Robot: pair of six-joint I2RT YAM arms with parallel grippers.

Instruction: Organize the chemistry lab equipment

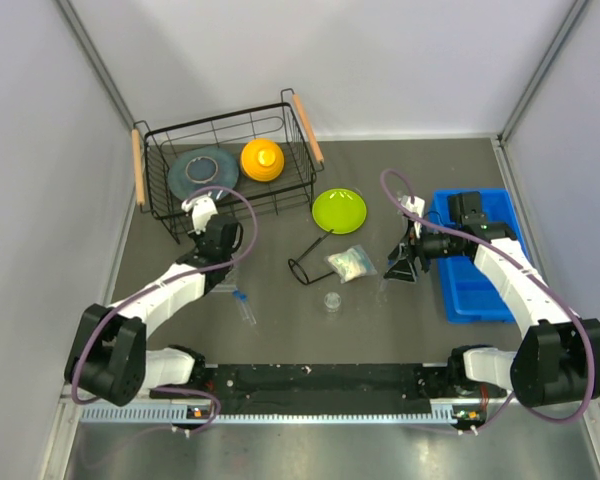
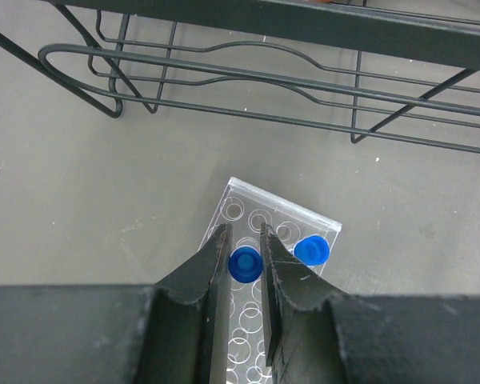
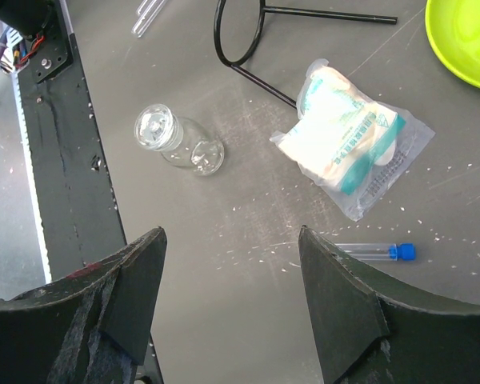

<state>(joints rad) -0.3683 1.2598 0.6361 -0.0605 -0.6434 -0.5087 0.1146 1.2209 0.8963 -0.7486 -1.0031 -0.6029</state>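
Since the tubes apparently belonged upright, your left gripper [image 2: 243,244] pinched a blue-capped test tube [image 2: 245,265] over the clear rack [image 2: 260,210], beside a seated tube [image 2: 310,250]; your right gripper [image 3: 230,272] hung spread near a loose tube [image 3: 376,252].

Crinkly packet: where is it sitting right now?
In the top view the crinkly clear packet lies mid-table, just below the lime-green plate and left of the right end effector.

We could read no text anywhere — the teal print on the crinkly packet [image 3: 348,148] was too blurred.
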